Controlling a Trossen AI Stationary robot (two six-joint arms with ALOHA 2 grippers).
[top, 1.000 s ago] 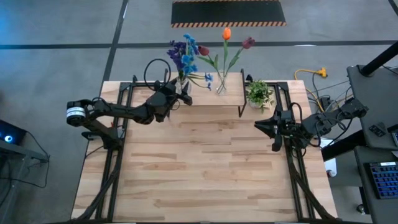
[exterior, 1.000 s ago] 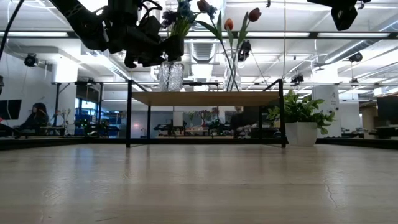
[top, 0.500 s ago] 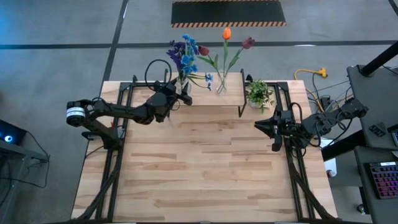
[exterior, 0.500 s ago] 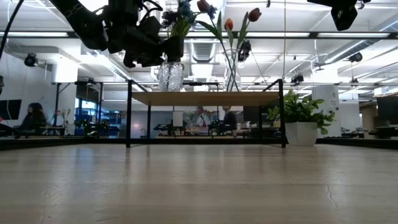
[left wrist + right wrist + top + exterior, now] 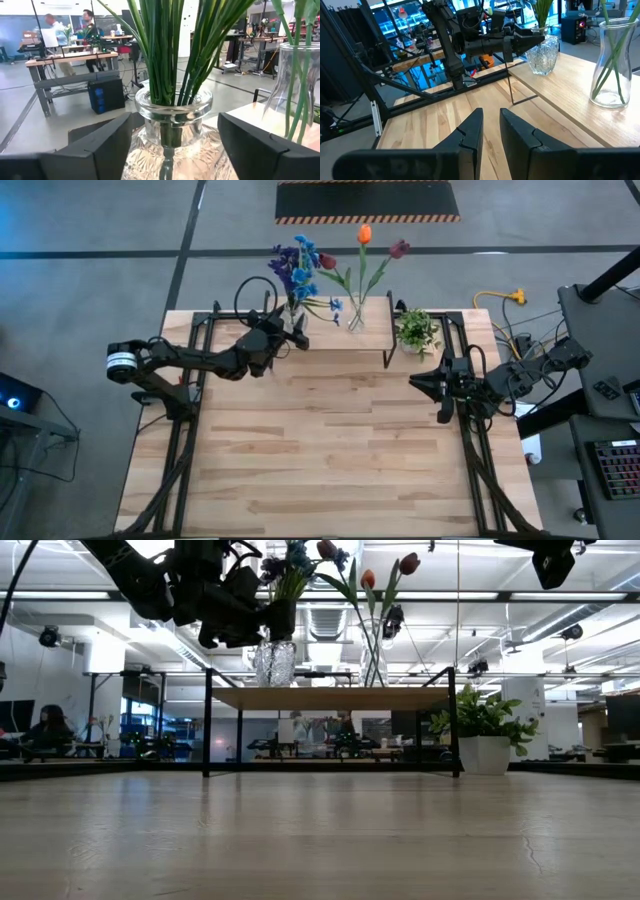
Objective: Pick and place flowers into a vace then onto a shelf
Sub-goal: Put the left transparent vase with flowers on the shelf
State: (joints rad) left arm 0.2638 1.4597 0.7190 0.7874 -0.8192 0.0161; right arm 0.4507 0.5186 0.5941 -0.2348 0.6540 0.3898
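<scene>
On the plank surface (image 5: 330, 460), the low shelf (image 5: 325, 340) stands along the far edge and already carries both vases. The left end effector (image 5: 288, 332) reaches in over the shelf's left end. Its jaws are spread wide on either side of the cut-glass vase (image 5: 172, 150), which stands upright on the board. They seem to be letting go, though the left wrist view does not show whether the pads are clear of the glass.

The right end effector (image 5: 491, 125) hangs over the right side of the surface, well apart from the shelf, jaws all but closed and empty. The potted plant (image 5: 416, 330) sits just off the shelf's right end.

The likely risk is in the pull-back. A finger that snags the vase's shoulder or the splayed stems could drag the glass toward the shelf's near edge or tip it. The top-heavy bunch would make a fall more likely, and the taller clear vase (image 5: 356, 320) beside it could be knocked too.

The blue and purple flowers (image 5: 295, 270) stand with stems roughly vertical. In the high view their blooms fan out beyond the shelf's far edge. The tulips (image 5: 365, 235) rise from the clear vase the same way, long stems upright and spread, heads leaning apart.
</scene>
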